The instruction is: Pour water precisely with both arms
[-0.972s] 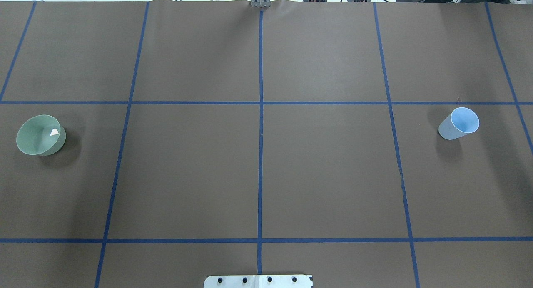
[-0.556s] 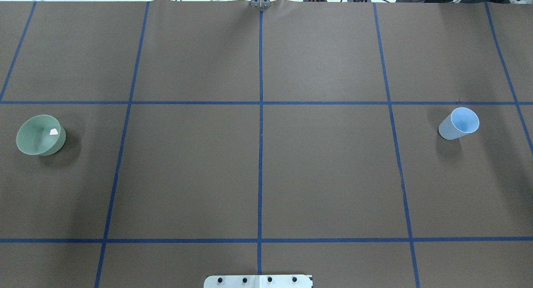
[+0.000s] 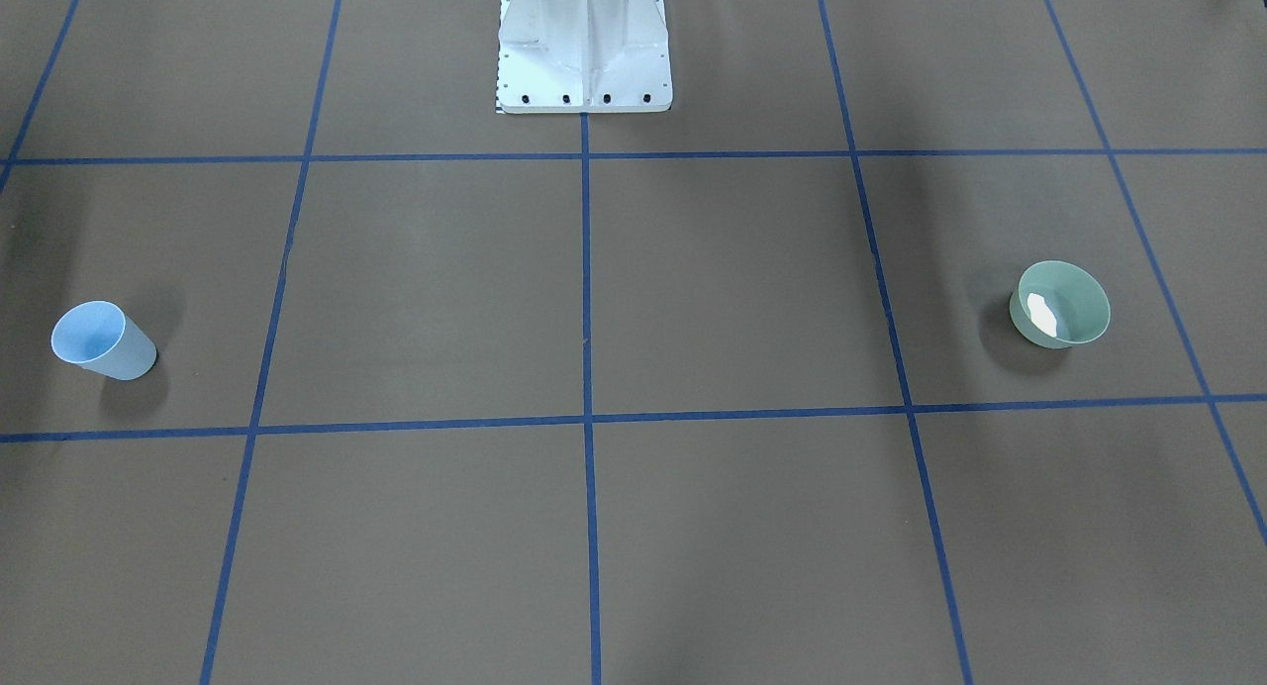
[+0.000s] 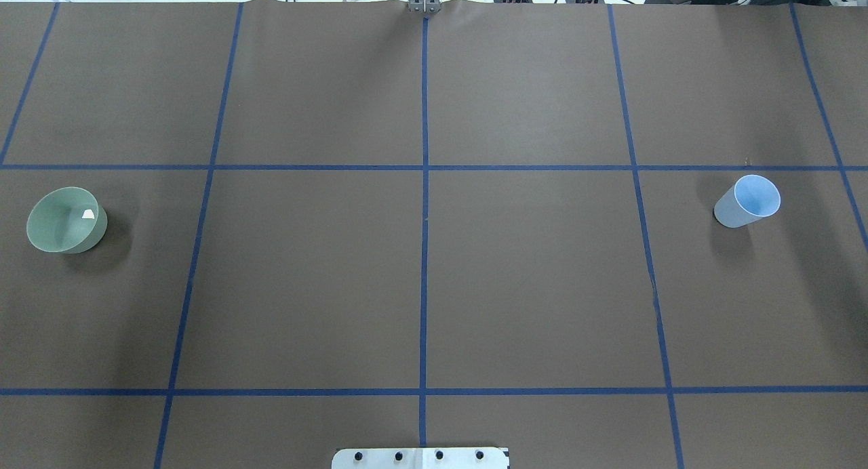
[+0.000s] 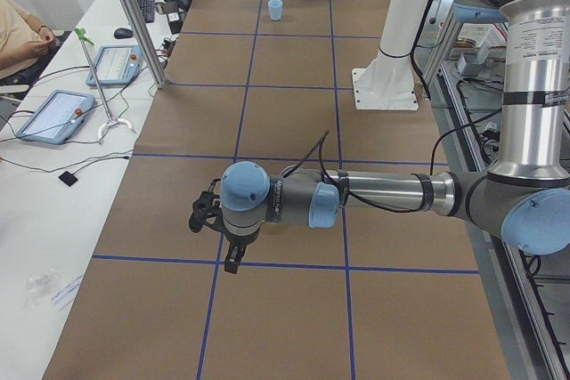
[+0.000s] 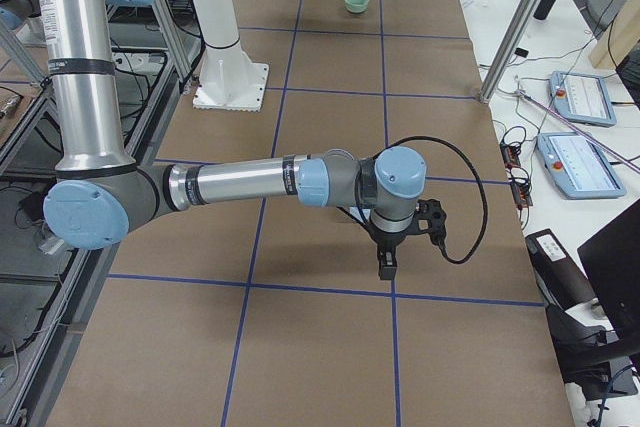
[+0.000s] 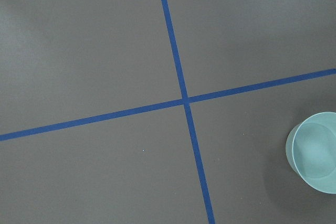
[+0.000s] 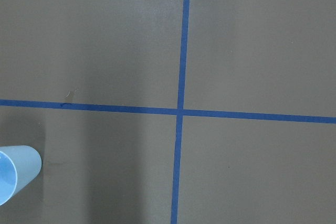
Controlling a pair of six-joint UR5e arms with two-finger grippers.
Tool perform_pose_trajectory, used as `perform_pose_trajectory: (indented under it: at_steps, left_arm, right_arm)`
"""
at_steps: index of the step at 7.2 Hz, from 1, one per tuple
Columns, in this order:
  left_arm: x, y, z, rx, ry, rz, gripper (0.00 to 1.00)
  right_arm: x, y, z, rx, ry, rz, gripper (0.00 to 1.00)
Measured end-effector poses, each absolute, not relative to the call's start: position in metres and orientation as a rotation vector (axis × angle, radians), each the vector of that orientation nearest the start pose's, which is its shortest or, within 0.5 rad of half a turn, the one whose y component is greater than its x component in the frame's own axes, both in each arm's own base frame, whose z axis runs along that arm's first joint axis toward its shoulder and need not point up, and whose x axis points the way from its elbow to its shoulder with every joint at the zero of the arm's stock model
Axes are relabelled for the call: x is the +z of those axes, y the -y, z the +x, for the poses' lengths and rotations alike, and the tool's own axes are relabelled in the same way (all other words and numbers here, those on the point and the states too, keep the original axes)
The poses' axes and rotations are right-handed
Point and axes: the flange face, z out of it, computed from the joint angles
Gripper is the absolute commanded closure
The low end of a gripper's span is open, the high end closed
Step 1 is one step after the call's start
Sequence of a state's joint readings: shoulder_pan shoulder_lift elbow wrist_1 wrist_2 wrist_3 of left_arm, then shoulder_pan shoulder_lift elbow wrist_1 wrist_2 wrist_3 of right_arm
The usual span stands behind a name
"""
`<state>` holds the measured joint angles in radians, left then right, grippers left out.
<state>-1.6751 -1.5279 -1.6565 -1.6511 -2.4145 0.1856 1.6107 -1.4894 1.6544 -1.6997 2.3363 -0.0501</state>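
The left gripper [image 5: 232,262] shows only in the left side view, at the end of the left arm [image 5: 383,193], which stretches level over the table [image 4: 529,279]. Its fingers point down. I cannot tell from there how far apart they stand. The right gripper [image 6: 386,267] shows only in the right side view, hanging the same way from the right arm [image 6: 250,183], and its opening cannot be told either. Neither gripper touches a vessel.

The overhead and front views show no arm at all, only the table's blue grid lines, the foot of the pedestal [image 3: 584,51], and the two vessels standing upright and well apart. These are a green bowl [image 4: 66,219] at the robot's left end and a blue cup [image 4: 747,202] at its right end.

The water [image 4: 87,214] lies in the bowl and appears as a white glint, larger in the front view. The cup's inside looks plain blue.

The left wrist camera catches the bowl at its lower right edge, beside a crossing of grid lines. The right wrist camera catches the cup at its lower left corner.

The left side view alone shows a person [image 5: 20,31] seated at a bench beside the table.
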Motion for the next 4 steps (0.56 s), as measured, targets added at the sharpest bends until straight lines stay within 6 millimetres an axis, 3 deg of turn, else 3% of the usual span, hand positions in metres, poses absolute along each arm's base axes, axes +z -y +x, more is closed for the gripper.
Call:
perform_pose_trajectory:
  at_steps: [4]
  left_arm:
    - [0.6239, 0.4724, -0.1087, 0.128, -0.818, 0.235, 0.00]
  right_arm:
    - [0.5830, 0.5206, 0.0851, -0.029, 0.763, 0.081, 0.00]
